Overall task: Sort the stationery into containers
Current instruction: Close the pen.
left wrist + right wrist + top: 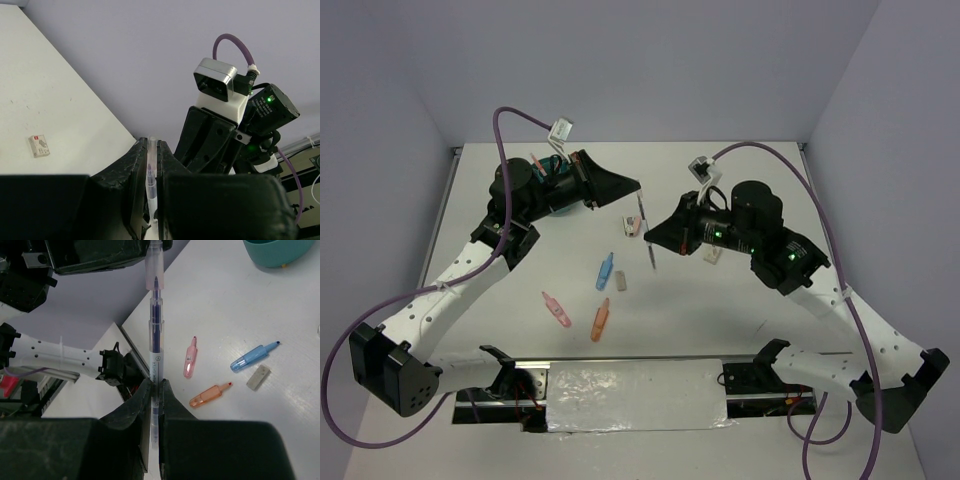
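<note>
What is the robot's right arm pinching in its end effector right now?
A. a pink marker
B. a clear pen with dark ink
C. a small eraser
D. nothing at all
B: the right end effector is closed on the clear pen, while the pink marker and the eraser lie loose beyond it.

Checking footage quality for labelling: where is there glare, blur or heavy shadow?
Top external: glare on the shiny sheet between the bases. Left wrist: dark, soft left end effector, sharp eraser. Right wrist: pen crisp, near fingers underexposed.
</note>
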